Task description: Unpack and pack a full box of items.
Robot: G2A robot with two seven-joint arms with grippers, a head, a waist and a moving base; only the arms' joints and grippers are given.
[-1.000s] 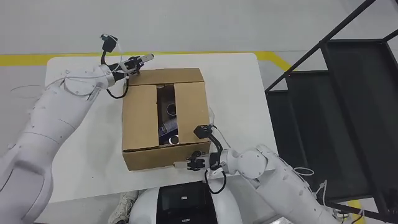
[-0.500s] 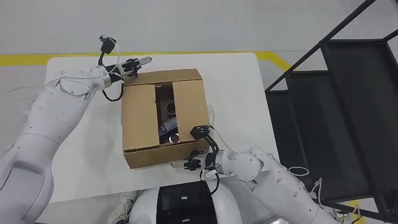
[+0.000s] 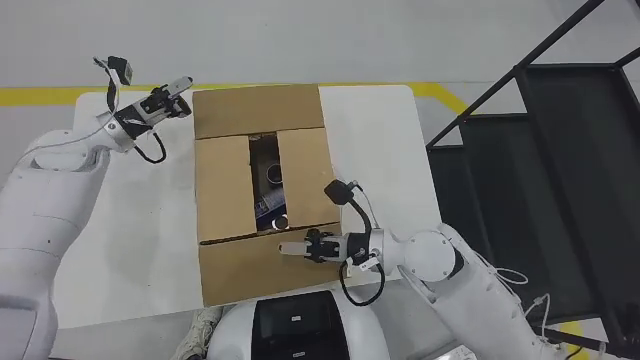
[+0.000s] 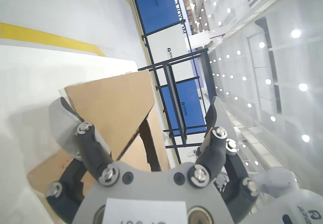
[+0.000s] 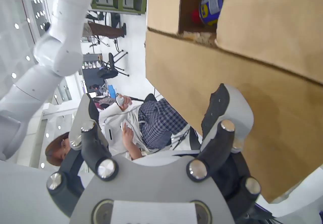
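End flaps of the box lie folded outward, probably to expose the contents. Left tool and right tool sit at those flaps, both spread wide and empty.

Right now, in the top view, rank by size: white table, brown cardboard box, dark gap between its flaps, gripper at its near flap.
1. white rectangular table
2. brown cardboard box
3. dark gap between flaps
4. right gripper, close behind
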